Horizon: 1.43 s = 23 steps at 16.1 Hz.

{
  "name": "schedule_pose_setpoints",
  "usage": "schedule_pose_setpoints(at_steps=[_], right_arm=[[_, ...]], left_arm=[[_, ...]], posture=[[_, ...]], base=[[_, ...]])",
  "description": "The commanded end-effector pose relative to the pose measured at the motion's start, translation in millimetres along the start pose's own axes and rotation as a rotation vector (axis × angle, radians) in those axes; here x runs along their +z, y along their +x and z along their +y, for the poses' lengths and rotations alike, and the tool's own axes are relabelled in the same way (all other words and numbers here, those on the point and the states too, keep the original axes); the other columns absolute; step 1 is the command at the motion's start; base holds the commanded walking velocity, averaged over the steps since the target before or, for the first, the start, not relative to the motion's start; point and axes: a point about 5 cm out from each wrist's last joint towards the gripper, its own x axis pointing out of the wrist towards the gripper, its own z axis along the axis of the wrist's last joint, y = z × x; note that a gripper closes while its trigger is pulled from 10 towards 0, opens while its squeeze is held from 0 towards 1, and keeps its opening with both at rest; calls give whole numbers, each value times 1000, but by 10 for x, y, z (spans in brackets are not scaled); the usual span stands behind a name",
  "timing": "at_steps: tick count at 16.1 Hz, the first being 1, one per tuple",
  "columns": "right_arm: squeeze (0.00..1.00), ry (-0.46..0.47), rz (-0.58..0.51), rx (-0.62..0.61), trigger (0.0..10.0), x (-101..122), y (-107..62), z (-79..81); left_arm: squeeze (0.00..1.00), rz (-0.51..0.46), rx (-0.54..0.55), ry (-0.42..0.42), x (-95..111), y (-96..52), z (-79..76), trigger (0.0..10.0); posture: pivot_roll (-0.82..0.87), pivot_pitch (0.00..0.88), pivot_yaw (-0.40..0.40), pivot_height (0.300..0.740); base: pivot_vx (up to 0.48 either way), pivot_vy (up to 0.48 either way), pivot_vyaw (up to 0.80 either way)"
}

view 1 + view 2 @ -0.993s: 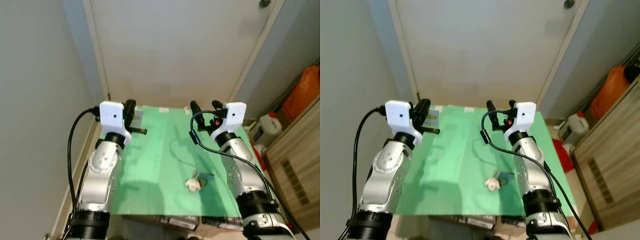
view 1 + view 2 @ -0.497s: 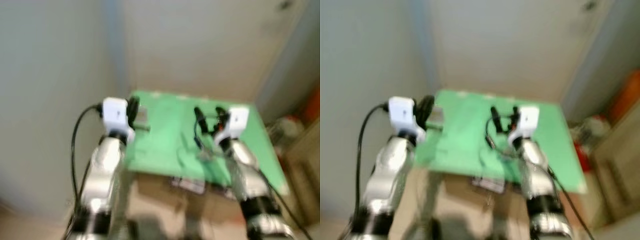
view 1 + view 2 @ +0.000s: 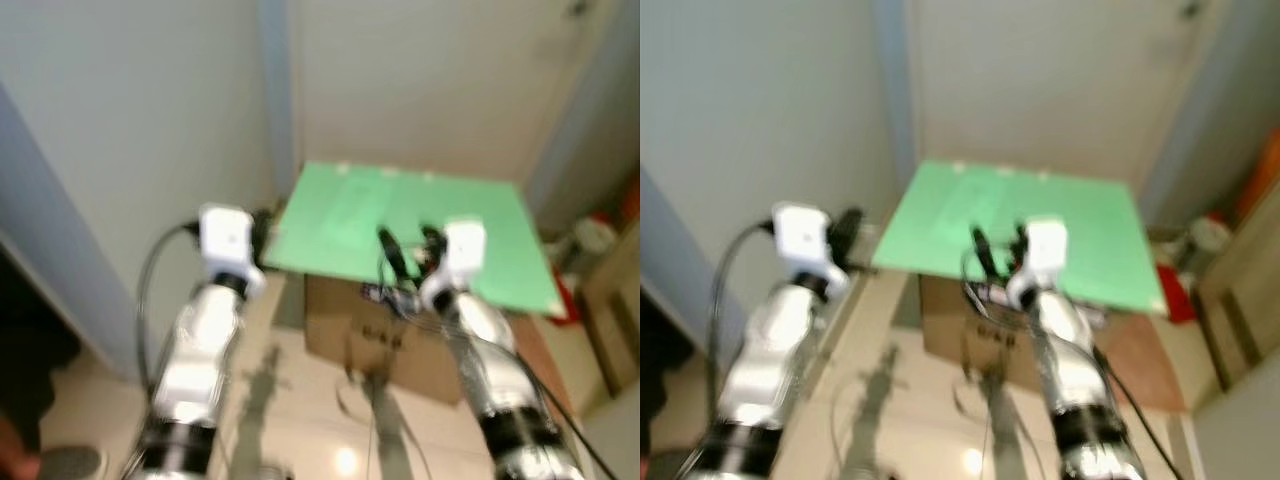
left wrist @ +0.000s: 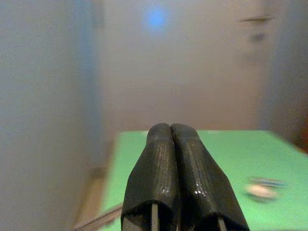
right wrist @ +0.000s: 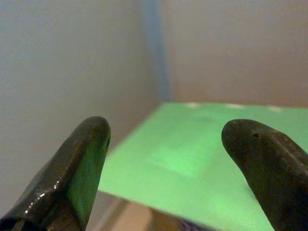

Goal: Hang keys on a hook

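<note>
Both arms are raised before the green desk [image 3: 480,240], the left gripper [image 4: 171,129] pinched closed on a thin, pale, flat thing, the right gripper [image 5: 168,144] spread wide, keys [image 4: 262,187] lying on the desk.

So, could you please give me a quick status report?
Left tool shut on a thin, pale, flat thing; right tool open, empty. Keys lying on green tabletop, untouched. Head views blurred; no hook made out.

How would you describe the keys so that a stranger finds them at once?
Find the green board on top of the cardboard box. The keys lie on it, a small, pale, blurred bundle against plain green.
</note>
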Motion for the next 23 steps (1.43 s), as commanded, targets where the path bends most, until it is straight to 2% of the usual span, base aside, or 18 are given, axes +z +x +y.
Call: schedule_pose_setpoints(at_steps=[1, 3, 6, 12, 18, 23], right_arm=[[0, 2, -20, -6, 10000, 70, 54, 0], [0, 2, -18, -9, 10000, 77, 66, 3], [0, -6, -10, -16, 10000, 89, 75, -21], [0, -9, 12, -13, 10000, 60, 77, -11], [0, -5, 16, -9, 10000, 66, 93, -5], [0, -8, 21, -11, 10000, 60, 94, -16]], left_arm=[[0, -5, -52, 24, 20, 39, -52, 0], [0, 33, -114, 46, -51, 39, -119, 0], [0, 54, -137, 49, -109, 38, -140, 0], [0, 53, -203, 65, -136, 20, -221, 0], [0, 59, -325, 88, -133, 45, -321, 0], [0, 69, -356, 82, -151, 42, -353, 0]], posture=[[21, 0, 1, 740], [17, 0, 1, 740], [14, 0, -1, 740], [8, 0, -10, 740], [7, 0, -4, 740], [4, 0, -1, 740]], base=[[0, 0, -669], [0, 0, -672], [0, 0, -671], [0, 0, -674], [0, 444, -670], [0, 435, -649]])
